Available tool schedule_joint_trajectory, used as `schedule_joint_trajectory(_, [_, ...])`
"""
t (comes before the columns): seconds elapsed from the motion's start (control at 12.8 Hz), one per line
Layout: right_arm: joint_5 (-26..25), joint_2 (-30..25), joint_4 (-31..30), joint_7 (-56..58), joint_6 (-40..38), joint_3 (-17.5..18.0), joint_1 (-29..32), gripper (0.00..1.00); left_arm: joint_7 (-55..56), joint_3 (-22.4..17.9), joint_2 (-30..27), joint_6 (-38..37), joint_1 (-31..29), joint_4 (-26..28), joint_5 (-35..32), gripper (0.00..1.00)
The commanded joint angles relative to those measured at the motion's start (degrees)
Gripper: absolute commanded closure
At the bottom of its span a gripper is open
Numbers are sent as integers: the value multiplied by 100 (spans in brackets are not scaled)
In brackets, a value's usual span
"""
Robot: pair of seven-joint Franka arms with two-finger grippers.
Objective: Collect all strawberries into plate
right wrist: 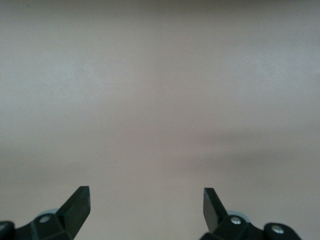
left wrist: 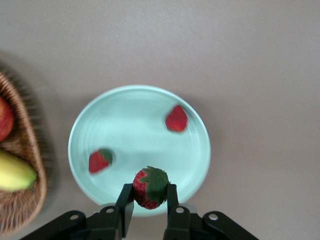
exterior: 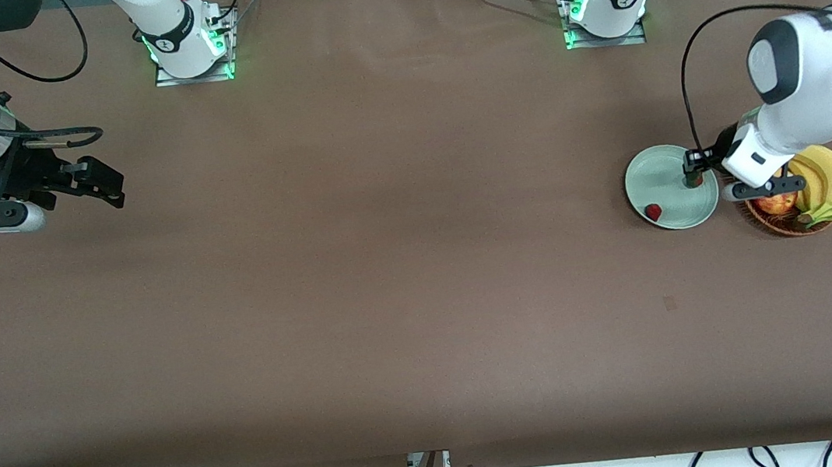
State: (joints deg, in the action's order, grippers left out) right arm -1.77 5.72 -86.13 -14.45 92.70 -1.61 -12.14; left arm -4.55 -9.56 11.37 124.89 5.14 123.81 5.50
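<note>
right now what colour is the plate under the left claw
Pale mint green, plain and smooth; the plate shows best in the left wrist view.

The surface (exterior: pixel 389 268) looks like matt brown cloth or paper, smooth, with faint creases. The plate (left wrist: pixel 125 125) is smooth, pale mint, with a soft sheen and faint concentric rings, like glazed ceramic or plastic. The basket (left wrist: pixel 25 200) is rough woven brown wicker. The strawberries (left wrist: pixel 176 119) look dimpled and slightly glossy. The left end effector (left wrist: pixel 149 200) has matt black plastic-looking fingers, as does the right end effector (right wrist: pixel 146 207).
</note>
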Motion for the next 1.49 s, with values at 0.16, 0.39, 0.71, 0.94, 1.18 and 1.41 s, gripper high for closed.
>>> schedule_joint_trajectory(0.16, [115, -1, 26, 91, 11, 12, 54, 0, -99, 15, 911, 941, 49, 65, -153, 78])
schedule_joint_trajectory(0.39, [115, -1, 26, 91, 11, 12, 54, 0, -168, 15, 859, 827, 22, 48, -355, 0])
schedule_joint_trajectory(0.71, [115, -1, 26, 91, 2, 20, 54, 0, -520, -46, 61, -636, -83, -557, -365, 0])
schedule_joint_trajectory(0.94, [115, -1, 26, 91, 2, 12, 54, 0, -713, -20, -747, -1737, -118, -1111, -365, 0])
schedule_joint_trajectory(1.18, [115, -1, 26, 91, 2, 12, 54, 0, -740, 207, -1075, -2790, -110, -1901, -365, 0])
schedule_joint_trajectory(1.41, [115, -1, 26, 91, 2, 12, 54, 0, -644, 542, -1075, -3453, -118, -2676, -356, 0])
